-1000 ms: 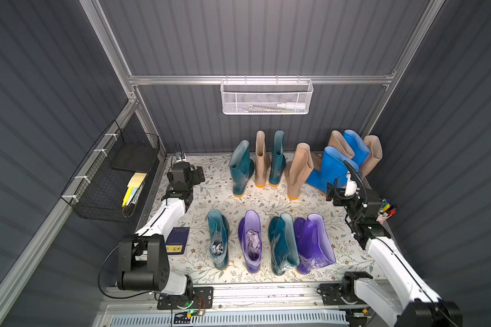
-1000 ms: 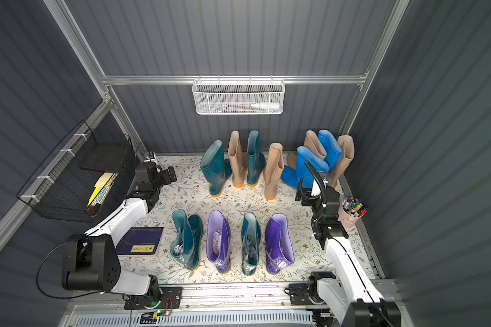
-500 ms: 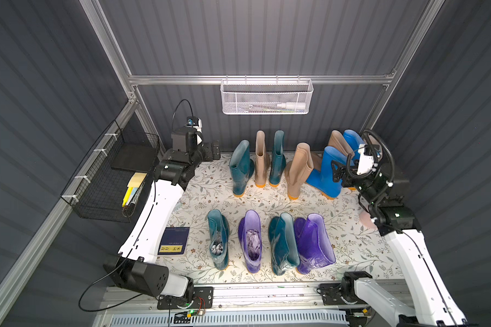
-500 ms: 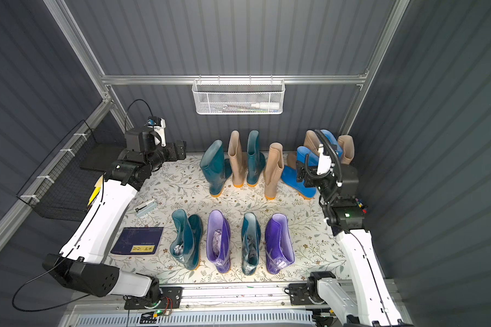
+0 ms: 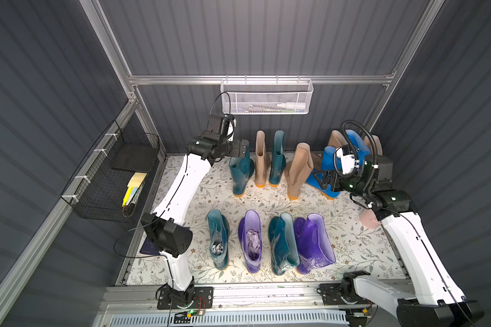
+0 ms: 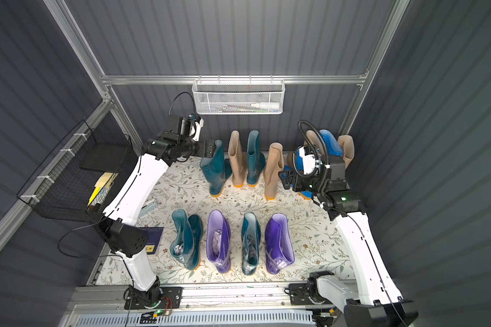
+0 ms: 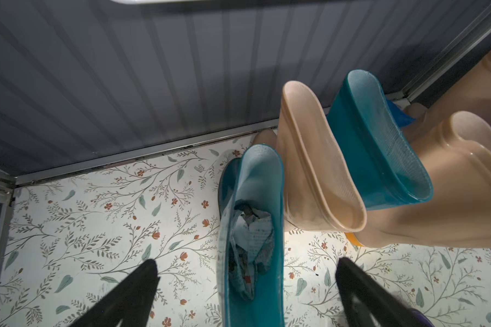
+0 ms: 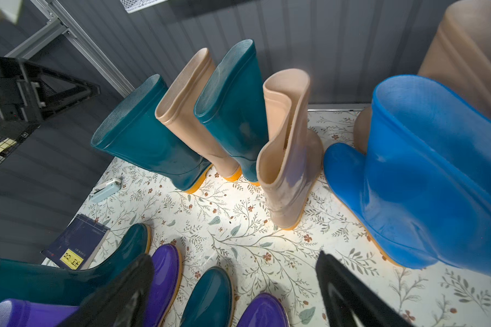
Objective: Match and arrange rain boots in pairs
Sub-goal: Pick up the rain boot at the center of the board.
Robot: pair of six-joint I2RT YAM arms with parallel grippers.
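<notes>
Twelve rain boots stood in two rows on the floral worktop (image 5: 352, 240), seen in both top views. In the near row a first teal boot (image 5: 218, 240), a first purple boot (image 5: 251, 240), a second teal boot (image 5: 282, 243) and a second purple boot (image 5: 313, 243) alternated side by side.

Along the back wall stood the end teal boot (image 5: 240, 175), a slim beige boot (image 5: 260, 161), a back teal boot (image 5: 277, 161) and a creased beige boot (image 5: 298, 170). The front blue boot (image 5: 328, 158), the rear blue boot (image 5: 355, 138) and two corner beige boots (image 5: 336, 138) crowded the far right corner.

The left gripper (image 5: 240, 148) hung at the rim of the end teal boot with its jaws spread wide. In the left wrist view its fingers (image 7: 142, 280) flanked the paper-stuffed mouth of that boot, clear of it on both sides.

The right gripper (image 5: 322, 179) was also wide open and held nothing. It hovered near the front blue boot, over bare worktop in its wrist view.

A pink cup (image 5: 366, 222) sat partly hidden behind the right arm.
</notes>
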